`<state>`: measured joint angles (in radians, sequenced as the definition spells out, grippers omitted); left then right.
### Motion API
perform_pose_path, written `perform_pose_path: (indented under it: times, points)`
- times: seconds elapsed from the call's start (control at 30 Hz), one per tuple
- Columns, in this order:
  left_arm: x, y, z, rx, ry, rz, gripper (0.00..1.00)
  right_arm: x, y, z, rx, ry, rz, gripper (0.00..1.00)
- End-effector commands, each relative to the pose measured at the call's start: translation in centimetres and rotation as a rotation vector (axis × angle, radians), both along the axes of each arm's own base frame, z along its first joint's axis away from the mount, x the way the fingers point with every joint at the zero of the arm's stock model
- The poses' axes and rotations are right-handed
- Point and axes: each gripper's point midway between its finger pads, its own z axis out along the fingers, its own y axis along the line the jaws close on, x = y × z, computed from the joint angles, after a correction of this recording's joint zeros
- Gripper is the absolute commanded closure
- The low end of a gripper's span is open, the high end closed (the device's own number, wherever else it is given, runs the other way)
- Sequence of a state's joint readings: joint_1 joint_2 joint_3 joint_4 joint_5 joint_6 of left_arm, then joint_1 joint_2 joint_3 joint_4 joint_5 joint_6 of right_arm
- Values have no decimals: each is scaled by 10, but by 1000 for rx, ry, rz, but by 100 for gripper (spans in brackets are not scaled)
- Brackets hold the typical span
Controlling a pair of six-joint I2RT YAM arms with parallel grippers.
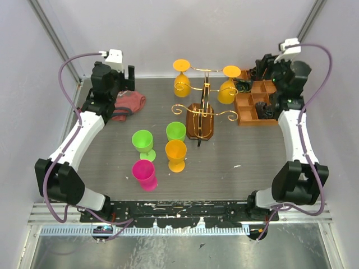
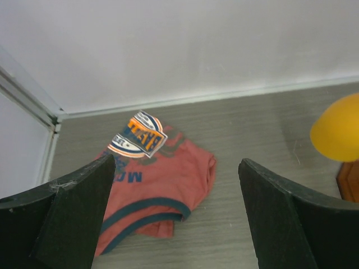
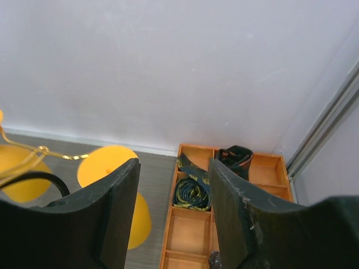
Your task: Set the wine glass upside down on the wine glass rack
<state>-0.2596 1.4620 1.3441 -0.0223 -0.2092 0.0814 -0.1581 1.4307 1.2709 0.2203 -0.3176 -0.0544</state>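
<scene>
The wine glass rack [image 1: 202, 106] of gold wire stands on its dark oval base [image 1: 200, 128] at the middle back. Two orange glasses hang upside down on it, one at the left [image 1: 181, 79] and one at the right [image 1: 228, 88]. The right one shows in the right wrist view [image 3: 106, 166], and an orange glass edge shows in the left wrist view [image 2: 335, 134]. Two green glasses [image 1: 142, 141] [image 1: 175, 131], an orange glass [image 1: 175, 153] and a pink glass [image 1: 145, 174] stand on the table. My left gripper [image 1: 129, 74] [image 2: 176, 163] is open and empty above a red shirt. My right gripper [image 1: 260, 63] [image 3: 174, 162] is open and empty above the tray.
A crumpled red shirt [image 1: 129, 105] [image 2: 162, 179] lies at the back left. An orange-brown compartment tray [image 1: 247, 115] [image 3: 193, 235] with rolled dark ties [image 3: 192, 191] sits at the back right. White walls close the back and sides.
</scene>
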Motion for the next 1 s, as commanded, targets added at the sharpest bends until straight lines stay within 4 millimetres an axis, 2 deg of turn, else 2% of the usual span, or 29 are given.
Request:
perform_pose_path:
  times: [0.0,0.1,0.13,0.2,0.23,0.37,0.47,0.6,0.73,0.87,0.97]
  points:
    - [-11,-11,-23,-35,69,-67,2,-32,14,50,71,28,24,43]
    - [-12,-15,-33,-58,93,-79,2,-49,39,76,46,-7,20,40]
    - [-11,-16,-38,-62,106,-82,2,-55,51,78,-6,7,26,39]
    - [-10,-18,-45,-72,123,-88,2,-66,94,85,-64,19,94,37]
    - [-9,-20,-47,-76,132,-93,3,-71,110,90,-61,20,131,36]
    - [-7,-18,-57,-72,162,-77,3,-89,175,90,23,57,322,36]
    - [-8,-9,-64,-58,183,-26,3,-104,225,80,13,80,433,37]
    - [-14,0,-72,-63,245,9,1,-118,283,55,-46,145,562,39]
    - [-23,22,-78,-90,297,81,0,-136,339,30,-104,202,702,40]
    - [-33,56,-81,-149,322,182,0,-148,381,12,-140,250,791,41]
    - [-41,70,-82,-158,321,218,0,-150,406,2,-163,284,826,41]
